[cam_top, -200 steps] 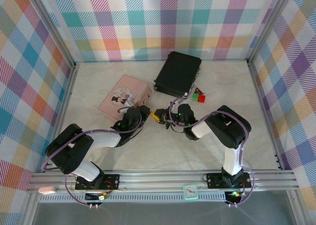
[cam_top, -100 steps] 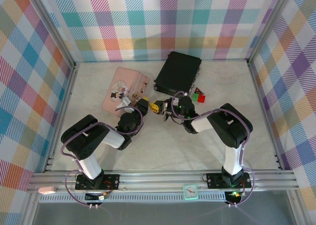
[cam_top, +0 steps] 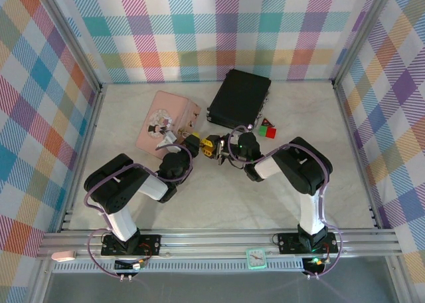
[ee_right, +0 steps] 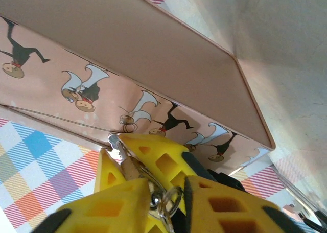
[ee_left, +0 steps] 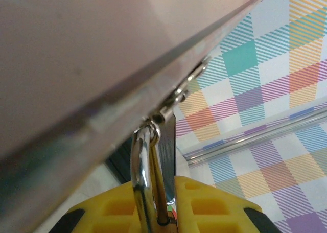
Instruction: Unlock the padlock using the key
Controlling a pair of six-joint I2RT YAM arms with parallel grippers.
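Top external view: both arms reach to the middle of the worktop. Their tools are almost tip to tip, just off the near right corner of the pink tin. A black case lies behind them. Red and green blocks sit by the case's near right corner, apart from both tools.

Left wrist view: left tool clenched on the padlock. The silver shackle rises from between the yellow fingers and hooks through a small metal clasp on the tin's edge. The lock body is hidden by the fingers.

Right wrist view: right tool, jaws a little apart. The key and its wire ring sit in the gap, close against the padlock end held by the other tool. Cannot tell whether either pad touches the key. The tin's side, printed with cartoon figures, is just behind.
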